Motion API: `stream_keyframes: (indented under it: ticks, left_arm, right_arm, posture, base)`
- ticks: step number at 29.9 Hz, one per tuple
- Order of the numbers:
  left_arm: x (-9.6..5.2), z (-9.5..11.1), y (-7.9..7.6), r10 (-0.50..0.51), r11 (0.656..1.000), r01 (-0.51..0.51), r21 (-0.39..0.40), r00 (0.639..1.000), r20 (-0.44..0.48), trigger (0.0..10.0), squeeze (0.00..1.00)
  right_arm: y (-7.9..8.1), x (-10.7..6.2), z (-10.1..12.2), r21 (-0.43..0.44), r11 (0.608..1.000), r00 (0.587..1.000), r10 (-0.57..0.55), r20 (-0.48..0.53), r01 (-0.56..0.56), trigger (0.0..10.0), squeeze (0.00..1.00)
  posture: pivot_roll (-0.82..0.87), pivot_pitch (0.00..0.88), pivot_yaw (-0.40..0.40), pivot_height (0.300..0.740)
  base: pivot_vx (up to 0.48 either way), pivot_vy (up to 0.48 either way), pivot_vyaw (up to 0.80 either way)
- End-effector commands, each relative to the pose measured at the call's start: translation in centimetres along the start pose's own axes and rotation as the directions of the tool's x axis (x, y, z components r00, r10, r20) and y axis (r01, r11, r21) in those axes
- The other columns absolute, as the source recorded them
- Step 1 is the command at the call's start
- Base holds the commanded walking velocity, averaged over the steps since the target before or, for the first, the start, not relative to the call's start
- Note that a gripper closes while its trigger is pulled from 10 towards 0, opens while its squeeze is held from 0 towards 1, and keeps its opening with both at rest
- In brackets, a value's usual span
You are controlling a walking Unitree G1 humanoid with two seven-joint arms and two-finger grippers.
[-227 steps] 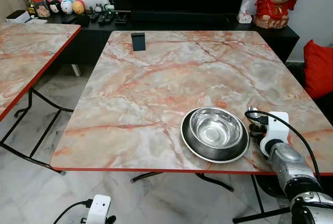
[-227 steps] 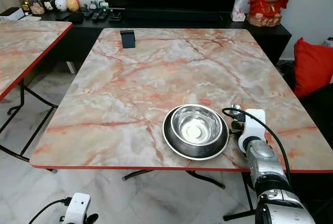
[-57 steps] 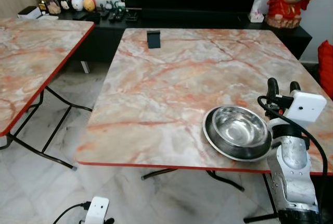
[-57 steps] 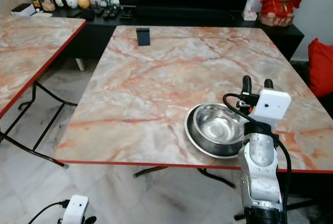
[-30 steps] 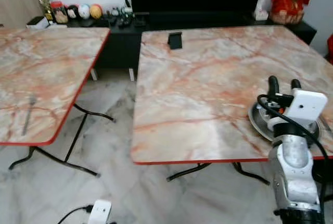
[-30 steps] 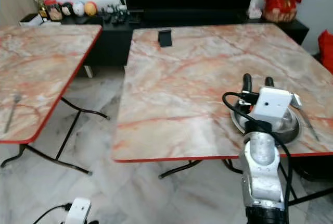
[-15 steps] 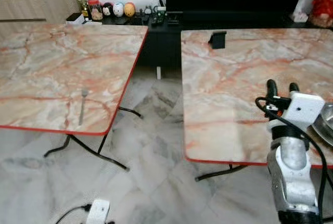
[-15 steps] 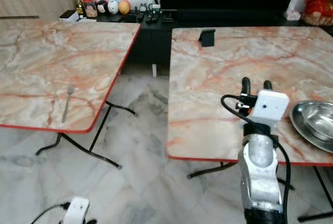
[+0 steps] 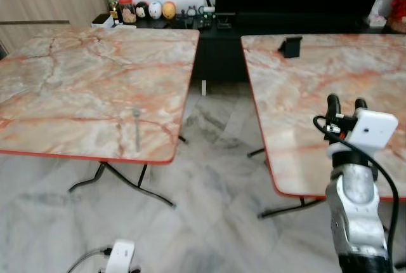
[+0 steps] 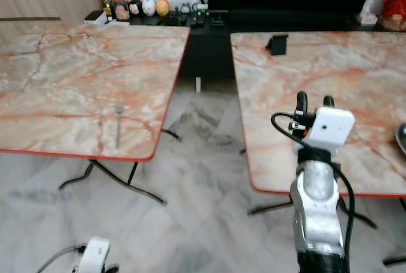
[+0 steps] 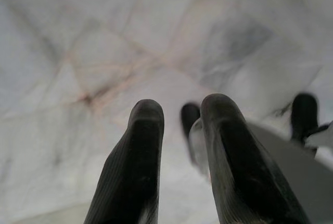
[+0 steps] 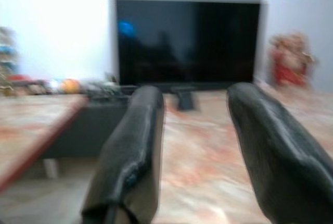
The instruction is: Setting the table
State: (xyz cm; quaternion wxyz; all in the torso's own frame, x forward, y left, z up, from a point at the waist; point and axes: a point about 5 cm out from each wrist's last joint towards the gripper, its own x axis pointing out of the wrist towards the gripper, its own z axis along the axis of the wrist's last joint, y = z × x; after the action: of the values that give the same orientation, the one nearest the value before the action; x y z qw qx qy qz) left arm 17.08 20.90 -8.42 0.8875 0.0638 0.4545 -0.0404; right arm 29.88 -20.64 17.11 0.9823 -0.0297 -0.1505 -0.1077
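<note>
- A fork [image 9: 136, 126] is seen lying flat on the left table [image 9: 76, 82], near that table's front edge and toward its right-hand corner, with nothing touching it.
- The fork's long axis is laid roughly front to back on the left table, the tined end pointing away toward the far side and the handle toward the red front edge.
- From the fork, the right gripper [image 9: 343, 103] is found well apart to the right, across the gap of floor [image 9: 216, 159] between the tables, raised over the near edge of the right table [image 9: 304, 89].
- The right gripper's two black fingers are held spread with nothing between them, pointed up and ahead toward the television [image 12: 187, 39].
- The left gripper [image 11: 182, 125] hangs low below the left table's front edge, aimed at the floor, its fingers slightly parted and empty.
- The left arm is judged the nearer one to the fork, the fork lying up and forward of it.
- A small black stand [image 9: 291, 46] is seen on the far part of the right table.
</note>
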Motion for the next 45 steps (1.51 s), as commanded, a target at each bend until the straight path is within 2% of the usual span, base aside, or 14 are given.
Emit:
stream_keyframes:
  ticks: [1,39,45]
  left_arm:
    - [-0.02,-0.24,-0.13,-0.001,1.0,0.001,0.002,1.0,-0.012,10.0,0.0]
    - [-0.03,0.03,0.21,-0.002,1.0,0.002,0.014,1.0,-0.001,10.0,0.0]
    - [0.1,0.08,-0.27,-0.001,1.0,0.001,0.012,1.0,-0.009,10.0,0.0]
  right_arm:
    - [-0.65,0.07,0.25,-0.01,1.0,1.0,-0.018,0.009,0.018,10.0,0.0]
    - [-0.26,0.09,-0.11,0.007,1.0,1.0,-0.008,0.001,0.008,10.0,0.0]
    - [-0.28,0.06,-0.17,0.008,1.0,1.0,-0.01,-0.002,0.01,10.0,0.0]
  posture:
    - [0.01,0.0,0.0,0.74]
    - [0.02,0.0,0.003,0.74]
    - [0.02,0.0,0.002,0.74]
  base:
    - [0.0,0.345,0.0]
    - [0.0,0.344,0.0]
    - [0.0,0.314,0.0]
